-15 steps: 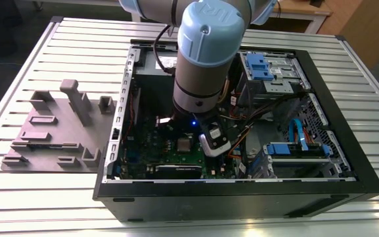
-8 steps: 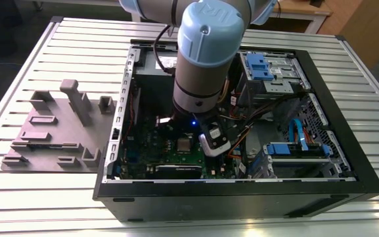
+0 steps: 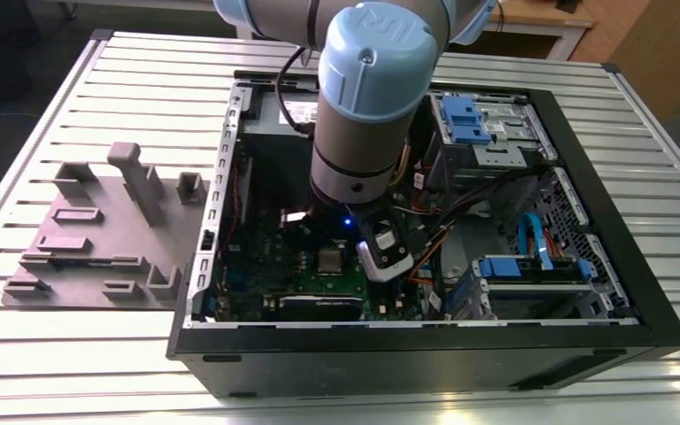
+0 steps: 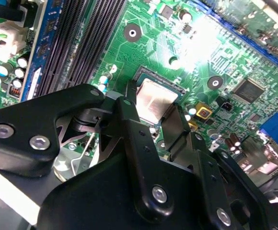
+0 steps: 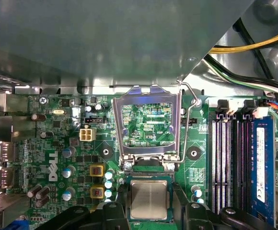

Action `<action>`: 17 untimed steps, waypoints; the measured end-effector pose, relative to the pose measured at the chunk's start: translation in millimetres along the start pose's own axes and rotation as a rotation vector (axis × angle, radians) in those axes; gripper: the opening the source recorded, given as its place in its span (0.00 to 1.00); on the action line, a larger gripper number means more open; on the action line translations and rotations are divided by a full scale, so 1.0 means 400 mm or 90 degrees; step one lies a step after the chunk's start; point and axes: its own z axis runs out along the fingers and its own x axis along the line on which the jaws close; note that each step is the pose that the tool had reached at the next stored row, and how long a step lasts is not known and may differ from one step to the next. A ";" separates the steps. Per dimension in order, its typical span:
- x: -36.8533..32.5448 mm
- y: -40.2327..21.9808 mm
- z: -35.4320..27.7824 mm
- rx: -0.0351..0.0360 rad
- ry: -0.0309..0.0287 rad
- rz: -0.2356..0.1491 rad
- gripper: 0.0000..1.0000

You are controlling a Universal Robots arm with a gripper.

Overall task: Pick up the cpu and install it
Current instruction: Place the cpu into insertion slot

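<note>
The cpu (image 5: pixel 148 200) lies flat in the socket (image 5: pixel 148 178) amid the circuit board (image 5: pixel 52 139), hinged frame (image 5: pixel 121 129) upright to leave it clear, the gripper (image 4: pixel 151 99) right over it, gripping or not I cannot tell.

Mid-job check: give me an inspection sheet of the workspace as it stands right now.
Surface: slatted metal table carrying an open computer case.
Job's things: the chip lies in the socket on the green board; the hinged metal frame next to it stands raised.
Clutter: grey holder tray with upright pegs, beside the case on the exterior view's left.
End effector: low inside the case, directly at the chip.
Cables: yellow, black and green wires beside the board; black and orange bundles inside the case.
Surroundings: wooden furniture behind the table.
</note>
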 end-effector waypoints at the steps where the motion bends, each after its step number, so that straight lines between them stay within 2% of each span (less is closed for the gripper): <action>1: 0.000 0.000 0.000 0.0000 0.0000 0.000 0.45; 17: 0.000 0.000 0.003 -0.0001 0.0001 0.000 0.47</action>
